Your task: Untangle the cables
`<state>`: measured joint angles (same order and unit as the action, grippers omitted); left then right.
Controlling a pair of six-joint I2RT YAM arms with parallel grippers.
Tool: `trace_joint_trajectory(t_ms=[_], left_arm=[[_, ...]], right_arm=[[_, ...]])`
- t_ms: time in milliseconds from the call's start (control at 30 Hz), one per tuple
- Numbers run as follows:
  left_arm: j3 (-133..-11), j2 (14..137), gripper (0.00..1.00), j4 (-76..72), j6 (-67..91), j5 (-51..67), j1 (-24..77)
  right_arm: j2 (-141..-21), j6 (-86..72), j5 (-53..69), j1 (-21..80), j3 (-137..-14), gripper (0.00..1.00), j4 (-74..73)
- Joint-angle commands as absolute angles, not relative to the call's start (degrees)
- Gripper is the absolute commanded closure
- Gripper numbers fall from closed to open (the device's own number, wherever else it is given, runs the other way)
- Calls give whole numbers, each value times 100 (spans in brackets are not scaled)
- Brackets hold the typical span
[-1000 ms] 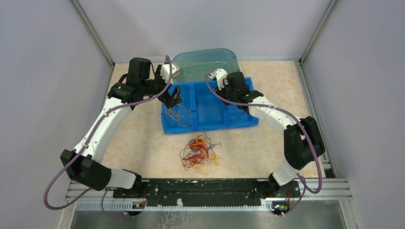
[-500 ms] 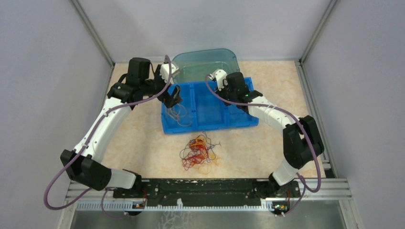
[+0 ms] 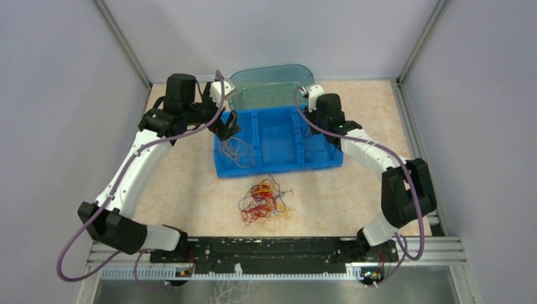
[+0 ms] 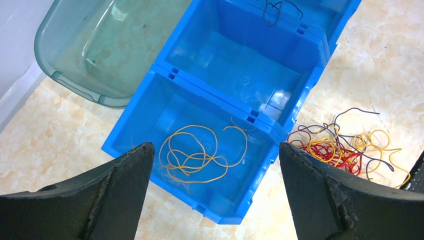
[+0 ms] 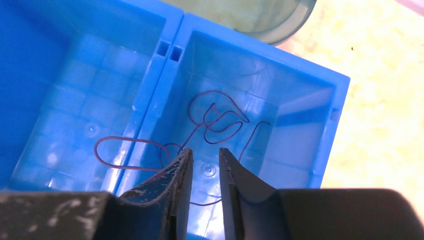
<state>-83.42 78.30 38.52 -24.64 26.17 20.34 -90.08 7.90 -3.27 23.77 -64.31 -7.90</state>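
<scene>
The cables (image 3: 265,201) lie as a clump of yellow-orange, red and dark purple strands on the table in front of the blue three-compartment bin (image 3: 278,170). The clump also shows in the left wrist view (image 4: 345,147). One yellow cable (image 4: 200,155) lies loose in the bin's left compartment. My left gripper (image 4: 215,145) hangs above it, wide open and empty. One purple cable (image 5: 220,120) lies in the right compartment, with a loop over the divider into the middle one. My right gripper (image 5: 205,150) is just above it, jaws a narrow gap apart, nothing between them.
A translucent teal tub (image 3: 272,85) stands against the back of the bin and also shows in the left wrist view (image 4: 115,45). Grey walls close in the left, right and back sides. A black rail (image 3: 266,247) runs along the near edge.
My right arm has swung to the right, from over the middle compartment to over the right one. My left gripper has barely moved. The clump has not moved.
</scene>
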Motion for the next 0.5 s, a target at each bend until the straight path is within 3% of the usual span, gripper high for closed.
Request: trace_joint_trajectory(t_ms=[0, 167, 467], left_arm=[[-8426, 7631, 0, 3758, -2417, 2740, 1978], [-8355, 7566, 0, 3757, -2441, 2734, 1960], [-8305, 7456, 0, 3767, -2435, 2835, 1916]], right_arm=[[-8519, 391, 70, 2512, -6262, 66, -131], [-8483, 326, -860, 3156, -5939, 50, 293], [-8890, 302, -2672, 3820, -5877, 45, 783]])
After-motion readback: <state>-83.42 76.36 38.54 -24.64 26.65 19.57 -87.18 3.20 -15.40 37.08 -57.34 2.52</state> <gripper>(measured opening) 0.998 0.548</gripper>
